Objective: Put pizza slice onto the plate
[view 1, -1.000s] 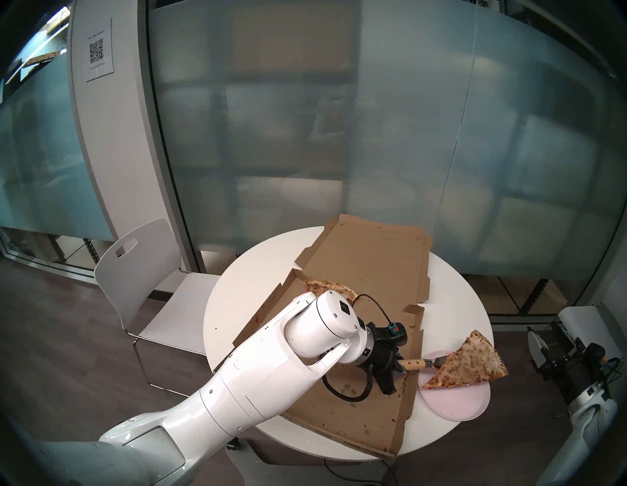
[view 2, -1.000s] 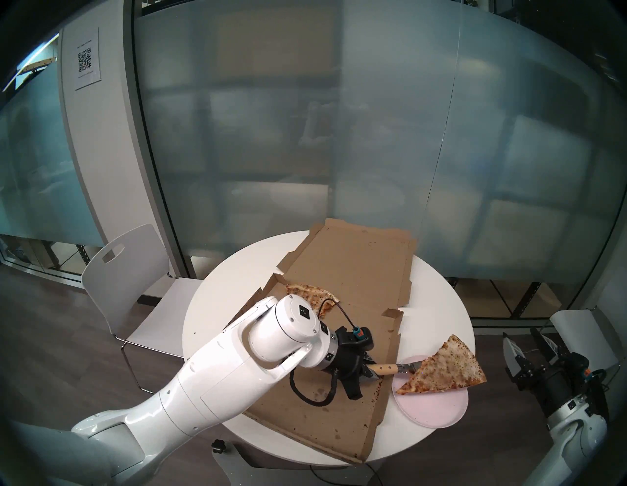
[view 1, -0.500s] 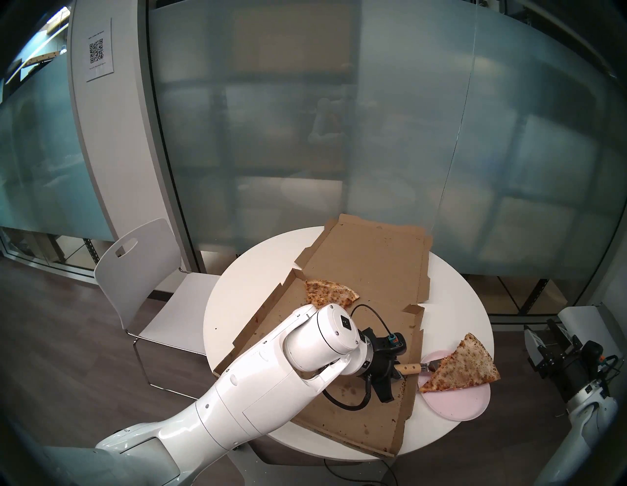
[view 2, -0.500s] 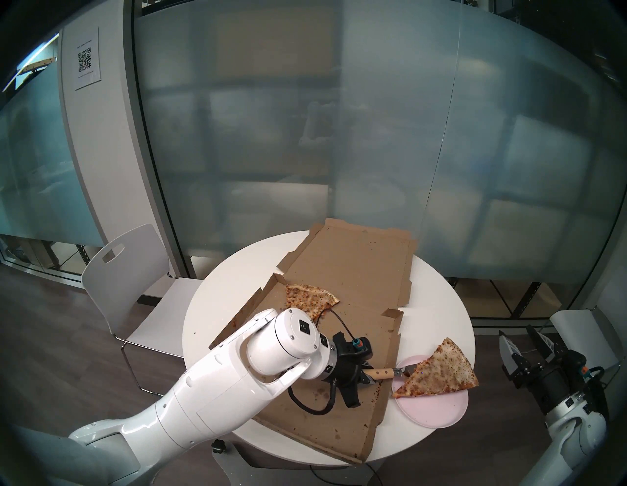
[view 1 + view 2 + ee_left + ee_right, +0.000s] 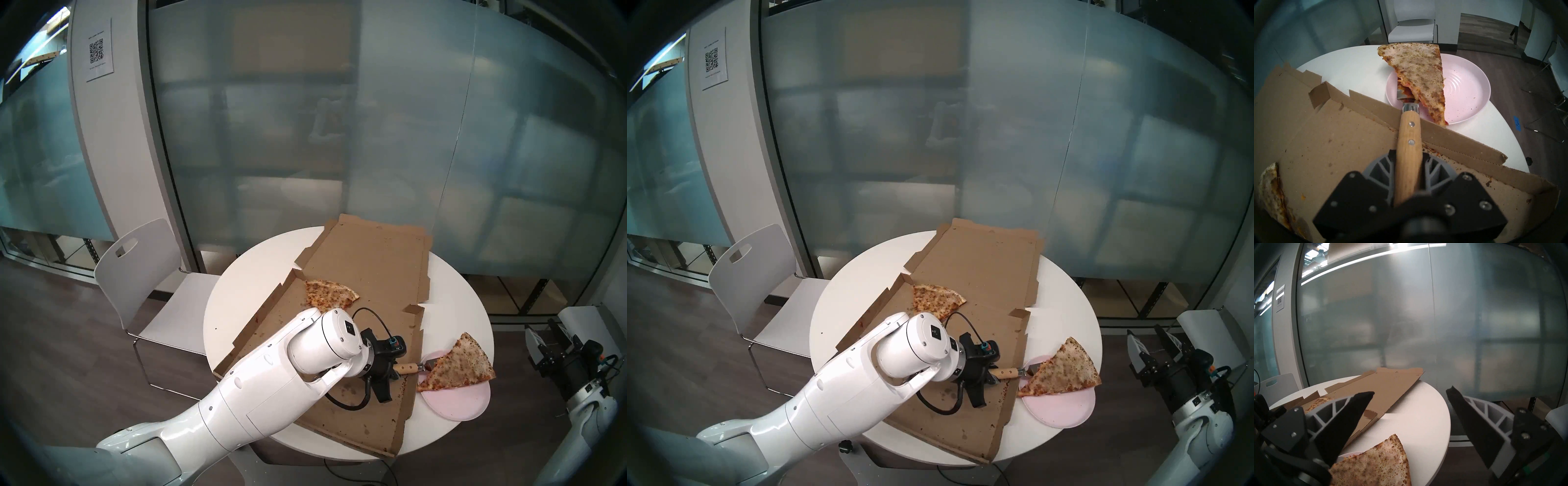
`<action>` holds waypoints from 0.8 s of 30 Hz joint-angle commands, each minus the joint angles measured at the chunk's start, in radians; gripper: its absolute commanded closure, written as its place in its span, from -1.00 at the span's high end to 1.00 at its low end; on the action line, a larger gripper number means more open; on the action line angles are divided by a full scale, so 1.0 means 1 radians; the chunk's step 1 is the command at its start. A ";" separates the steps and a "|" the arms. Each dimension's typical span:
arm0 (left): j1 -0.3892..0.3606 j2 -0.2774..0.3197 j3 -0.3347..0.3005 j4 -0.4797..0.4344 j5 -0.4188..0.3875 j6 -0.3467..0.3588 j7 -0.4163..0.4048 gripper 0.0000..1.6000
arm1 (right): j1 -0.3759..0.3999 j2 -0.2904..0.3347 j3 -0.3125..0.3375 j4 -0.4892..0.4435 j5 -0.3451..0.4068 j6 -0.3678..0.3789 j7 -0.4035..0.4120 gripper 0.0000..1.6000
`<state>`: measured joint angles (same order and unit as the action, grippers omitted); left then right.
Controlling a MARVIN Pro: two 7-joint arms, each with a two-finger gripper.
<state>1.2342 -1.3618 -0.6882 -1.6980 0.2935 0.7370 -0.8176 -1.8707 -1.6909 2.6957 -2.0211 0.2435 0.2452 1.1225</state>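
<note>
The pizza slice (image 5: 461,366) is wide, and upside down, its pale, brown-speckled underside facing up. It lies on the metal blade of a wooden-handled spatula (image 5: 1408,132) just above the pale pink plate (image 5: 454,404). In the left wrist view the pizza slice (image 5: 1417,67) covers the left half of the plate (image 5: 1466,88), its tip drooping to the near rim. My left gripper (image 5: 1409,157) is shut on the spatula handle (image 5: 409,367) over the box. My right gripper (image 5: 548,336) is open and empty, off the table's right edge; it also shows in its own wrist view (image 5: 1410,392).
An opened brown pizza box (image 5: 366,271) covers much of the round white table (image 5: 451,298), its torn right wall next to the plate. A smaller, darker slice (image 5: 327,294) lies in the box behind my left wrist. A white chair (image 5: 142,271) stands left of the table.
My left arm has drawn back toward me and lowered, bringing the spatula and slice left and down over the plate. The smaller slice behind the wrist is now less hidden. The right gripper shifted slightly.
</note>
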 commanded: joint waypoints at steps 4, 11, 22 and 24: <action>-0.039 0.004 0.035 -0.036 0.035 -0.010 -0.006 -1.00 | 0.011 0.013 -0.004 -0.010 0.004 0.003 0.001 1.00; -0.063 0.031 0.066 -0.040 0.079 -0.009 -0.010 -1.00 | 0.013 0.016 -0.008 -0.006 0.000 0.003 -0.001 1.00; -0.069 0.048 0.070 -0.064 0.111 -0.010 -0.009 -1.00 | 0.015 0.015 -0.017 -0.008 -0.003 0.003 -0.001 1.00; -0.077 0.055 0.079 -0.068 0.123 -0.011 -0.012 -1.00 | 0.015 0.014 -0.018 -0.009 -0.004 0.003 -0.001 1.00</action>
<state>1.1835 -1.3112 -0.6082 -1.7342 0.3992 0.7260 -0.8343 -1.8615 -1.6811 2.6814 -2.0127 0.2354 0.2481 1.1180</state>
